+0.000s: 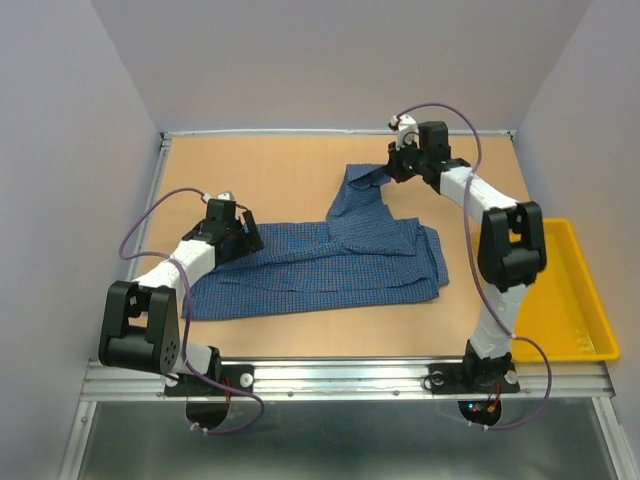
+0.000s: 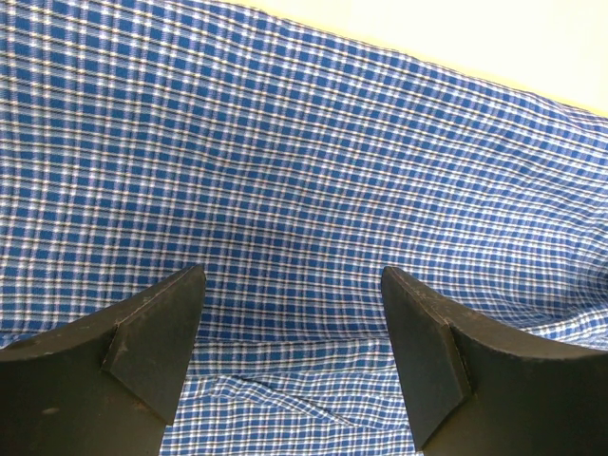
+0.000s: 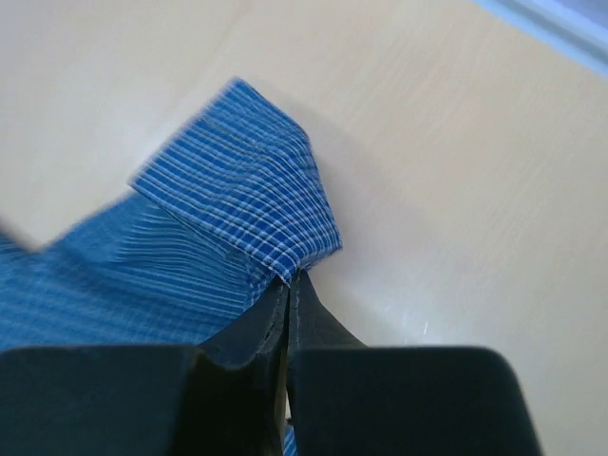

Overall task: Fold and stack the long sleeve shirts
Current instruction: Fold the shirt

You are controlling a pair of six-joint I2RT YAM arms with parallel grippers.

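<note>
Shirt (image 1: 320,265) of blue fine-checked cloth is seen spread across the middle of the bench (image 1: 250,170), mostly flat, with one part drawn out toward the far right corner. It is judged to be light, soft and limp: no shape will be kept when it is lifted, and whatever is not held can be expected to sag and drag. The weave looks dry and matt, so little slipping between the pads is expected. Hold is best taken at doubled, stitched edges such as a cuff, collar or hem, where the cloth is thicker. Just such an edge is pinched at the tips of the right hand (image 3: 290,285), which is clenched on it; whether it is cuff or collar cannot be told. The left hand (image 2: 290,285) is released, its jaws standing wide just above the flat cloth near the left end, grasping nothing. The bench top is smooth, pale brown and matt, so cloth should slide over it readily. Plain walls (image 1: 60,150) enclose it on three sides, and a yellow tray (image 1: 570,300) lies just inside the right edge, apart from the shirt.
</note>
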